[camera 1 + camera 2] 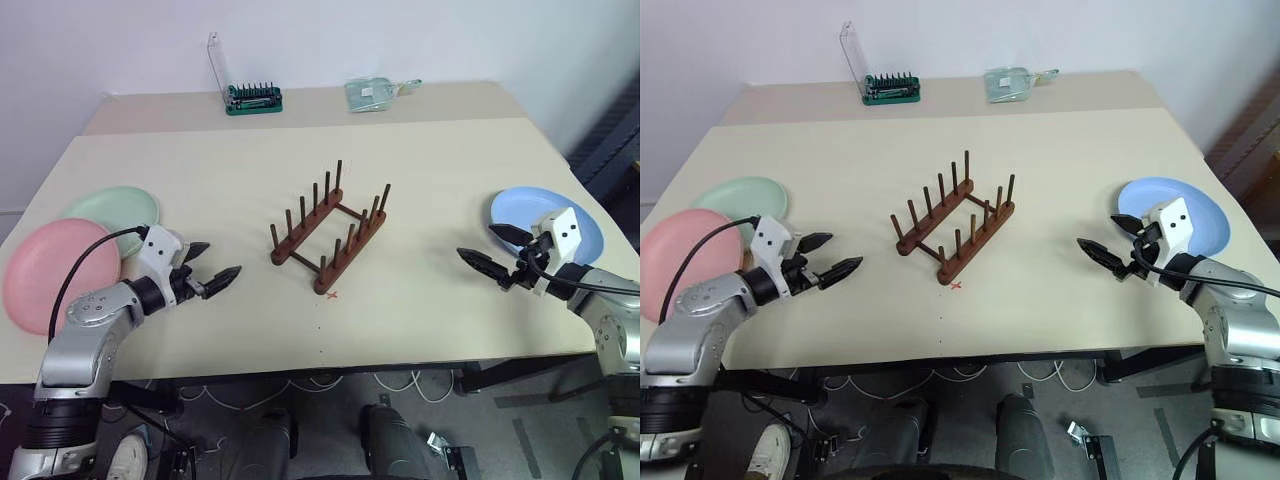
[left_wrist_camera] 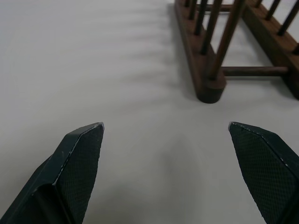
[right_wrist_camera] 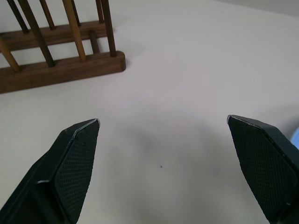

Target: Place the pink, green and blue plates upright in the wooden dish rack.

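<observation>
Red cross mark [image 1: 332, 295] beside wooden dish rack [image 1: 329, 228].

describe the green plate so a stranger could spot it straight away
Start at the table's left edge, where two plates overlap. The green plate is the farther one, partly tucked under the pink plate. It is pale mint, unlike the blue plate lying alone on the right.

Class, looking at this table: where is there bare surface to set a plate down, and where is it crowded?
Bare stretches lie either side of the dark wooden pegged dish rack: one toward the round green plate and round pink plate, which overlap at the left edge, one toward the round blue plate. The far strip is bare between the green bit holder and clear packet.
</observation>
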